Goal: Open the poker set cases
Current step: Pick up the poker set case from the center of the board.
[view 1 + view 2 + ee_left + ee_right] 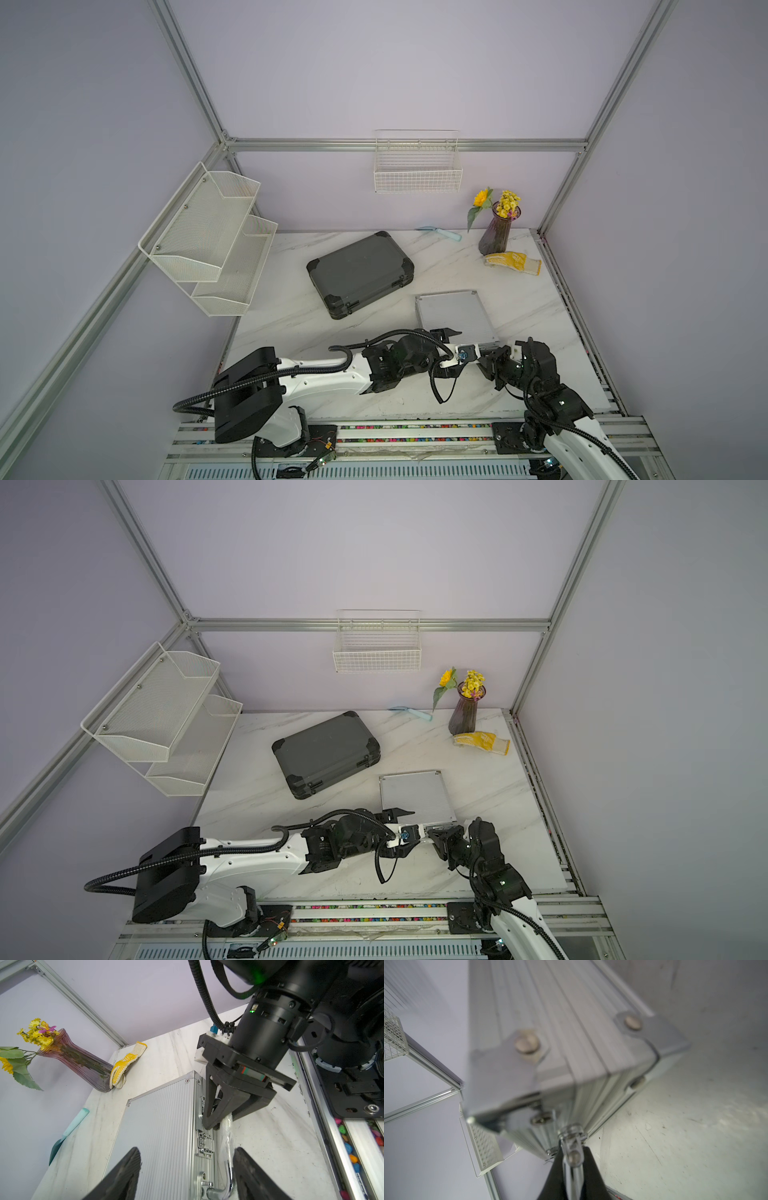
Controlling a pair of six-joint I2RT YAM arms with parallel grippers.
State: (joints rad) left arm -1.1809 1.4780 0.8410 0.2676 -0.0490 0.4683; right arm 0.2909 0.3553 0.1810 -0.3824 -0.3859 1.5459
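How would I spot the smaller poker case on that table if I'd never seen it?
Look at the white marble table, where two closed cases lie. The silver case is the one nearest the robot arms, on the side of the vase. Unlike the dark grey case with black corner caps, it is smaller, square and ribbed bright aluminium.

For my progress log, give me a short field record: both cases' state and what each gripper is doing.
Ribbed silver aluminium case: lid closed, lying flat
Large dark grey case with black corner caps: closed, untouched
Left gripper: open, straddling silver case's latch edge
Right gripper: shut on chrome fitting on that edge
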